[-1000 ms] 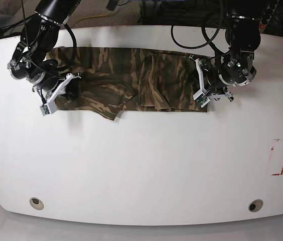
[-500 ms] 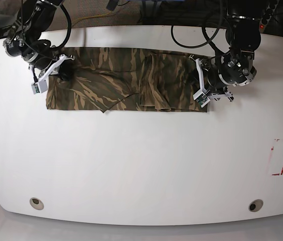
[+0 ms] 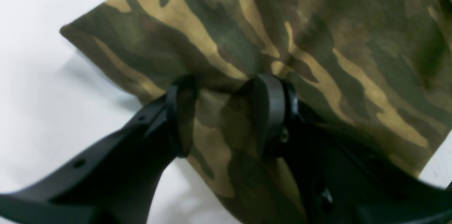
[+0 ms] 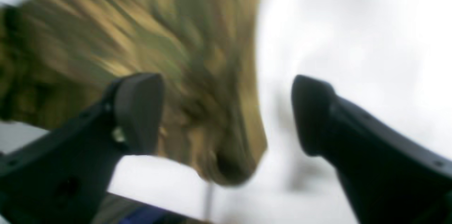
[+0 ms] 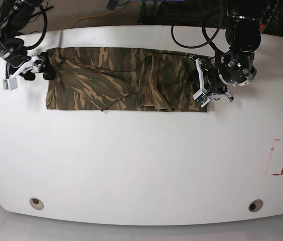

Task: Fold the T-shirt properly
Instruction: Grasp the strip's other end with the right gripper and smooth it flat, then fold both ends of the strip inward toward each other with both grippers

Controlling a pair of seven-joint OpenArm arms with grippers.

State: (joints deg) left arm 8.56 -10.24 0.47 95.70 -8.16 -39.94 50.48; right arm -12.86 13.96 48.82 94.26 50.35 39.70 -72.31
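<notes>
T-shirt (image 5: 124, 79) lies flat as a long camouflage band across the far half of the white tabletop (image 5: 141, 160), folded lengthwise, near edge fairly straight. A small flap corner shows at the near edge, left of centre. Bunched folds run across the cloth right of centre.

Left claw (image 5: 201, 90) at the band's right end in the base view. Wrist view: both fingers (image 3: 270, 111) pinch a fold of the shirt (image 3: 282, 40) between them, cloth puckered at the pads. Clenched on the shirt edge, part-way closed, with cloth filling the gap. The corner of the cloth beyond the fingers rests on white tabletop (image 3: 35, 58).

Right claw (image 5: 23, 73) at the band's left end, just off the shirt's far-left corner. Wrist view is badly smeared (motion blur), but the two fingers (image 4: 139, 111) stand wide apart with nothing between the pads; one finger lies over camouflage cloth (image 4: 159, 58), the other over bare white surface. Released, jaws spread wide. Whether a finger touches the cloth I cannot tell.

Red-outlined rectangle (image 5: 280, 156) marked on the tabletop far to the right, well apart from the shirt. Two round holes (image 5: 36, 203) near the front edge, one at each side.
</notes>
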